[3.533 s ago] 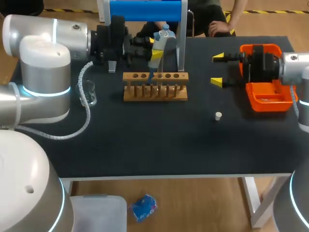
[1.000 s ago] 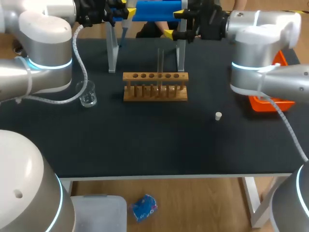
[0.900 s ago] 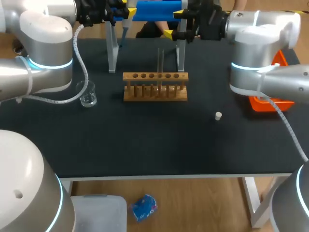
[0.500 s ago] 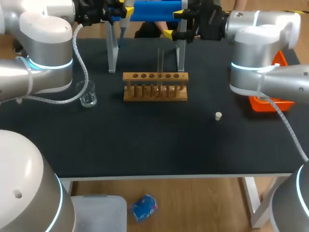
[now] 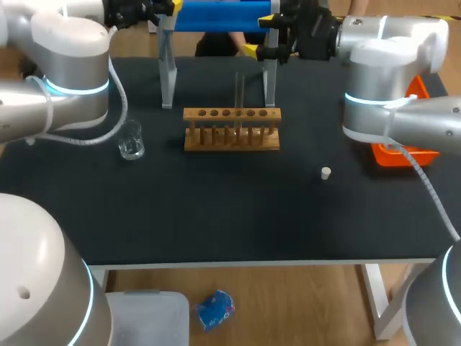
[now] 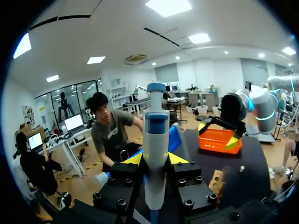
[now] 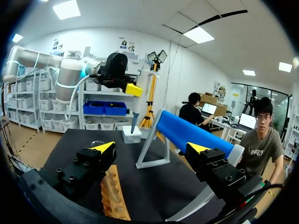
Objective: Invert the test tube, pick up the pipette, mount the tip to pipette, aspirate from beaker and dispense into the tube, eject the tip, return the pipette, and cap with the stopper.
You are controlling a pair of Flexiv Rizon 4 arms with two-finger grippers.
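My left gripper [image 6: 155, 159] is shut on the white and blue pipette [image 6: 155, 140], held upright between its yellow tips. In the head view this gripper [image 5: 162, 7] sits at the back left edge, and the pipette is out of sight there. In the right wrist view the pipette's blue lower end [image 7: 134, 121] hangs over a small white box [image 7: 131, 136]. A clear test tube [image 5: 239, 88] stands upright in the wooden rack [image 5: 230, 130]. My right gripper [image 5: 261, 36] stands open beside the blue bar stand [image 5: 223, 14], with nothing between its fingers [image 7: 103, 147].
A glass beaker [image 5: 131, 141] stands left of the rack. A small white stopper [image 5: 325, 172] lies on the black table to the right. The orange tray [image 5: 403, 155] is partly hidden behind my right arm. The stand's grey legs [image 5: 167, 72] rise behind the rack.
My left arm has lifted the pipette higher; its blue tip, earlier visible by the stand's left leg, has left the head view. The right arm has moved up and over to the stand.
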